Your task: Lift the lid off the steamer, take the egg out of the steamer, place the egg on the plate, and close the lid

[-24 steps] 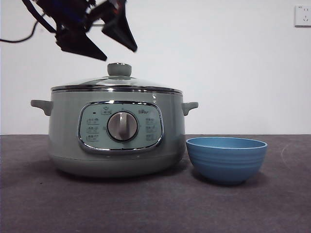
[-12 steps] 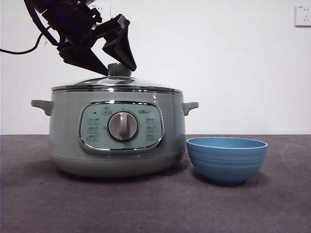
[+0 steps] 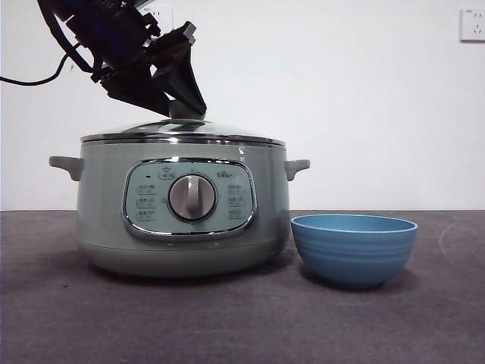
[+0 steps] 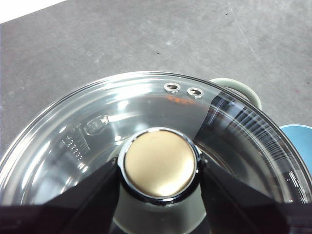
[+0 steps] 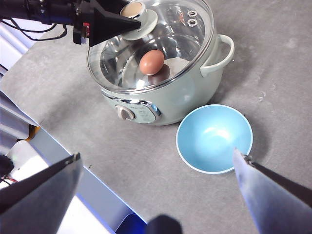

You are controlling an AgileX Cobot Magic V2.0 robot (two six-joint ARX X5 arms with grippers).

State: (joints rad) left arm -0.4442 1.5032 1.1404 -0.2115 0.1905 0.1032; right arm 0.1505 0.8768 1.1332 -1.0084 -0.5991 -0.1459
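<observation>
The sage-green steamer (image 3: 98,220) stands left of centre with its glass lid (image 3: 227,132) on; it also shows in the right wrist view (image 5: 165,100). My left gripper (image 3: 180,106) is down on the lid's knob (image 4: 158,163), one jaw touching each side, shut on it. The lid (image 4: 234,126) rests on the pot. The brownish egg (image 5: 152,62) shows through the lid (image 5: 180,44), inside the steamer. The blue bowl (image 3: 354,246) stands empty just right of the pot and shows in the right wrist view (image 5: 214,139). My right gripper (image 5: 156,153) is open and empty, high above the table.
The steamer's side handle (image 3: 297,167) juts toward the bowl with a small gap between them. The grey table (image 3: 242,326) runs on in front of and to the right of the bowl. A wall socket (image 3: 471,24) is at the upper right.
My left gripper has come down from above the lid onto the knob, and its jaws have closed in on it. The lid, steamer and bowl have not moved.
</observation>
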